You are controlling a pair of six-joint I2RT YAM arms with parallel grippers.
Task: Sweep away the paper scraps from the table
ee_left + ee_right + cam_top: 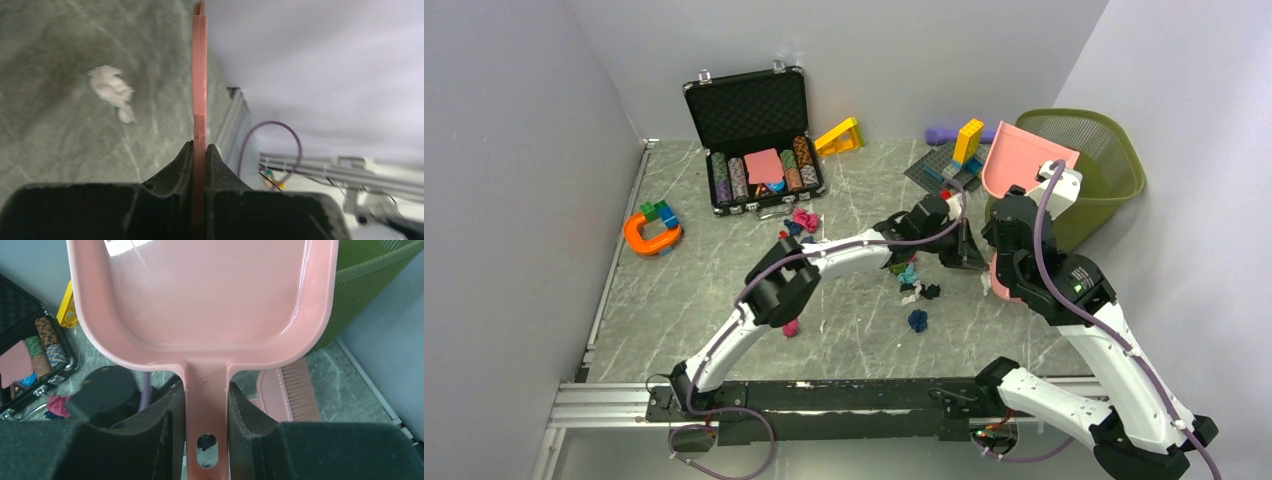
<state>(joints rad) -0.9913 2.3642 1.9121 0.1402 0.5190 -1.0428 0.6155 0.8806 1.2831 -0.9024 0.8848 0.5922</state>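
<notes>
Paper scraps (912, 283) lie on the table (684, 290), left of the bin (1114, 160). Left gripper (200, 147) is clamped on the brush (199, 75), beside the bin's base. Right gripper (206, 386) grips the dustpan (200, 300) by its handle, raised at the bin's rim. Risk: with the pan off the table, sweeping now would likely scatter the wads.

Robot lab test cell
Lavender panels (504, 150) wall a marbled surface (694, 295); two arms (854, 248) bolt to an aluminium rail (604, 405).
</notes>
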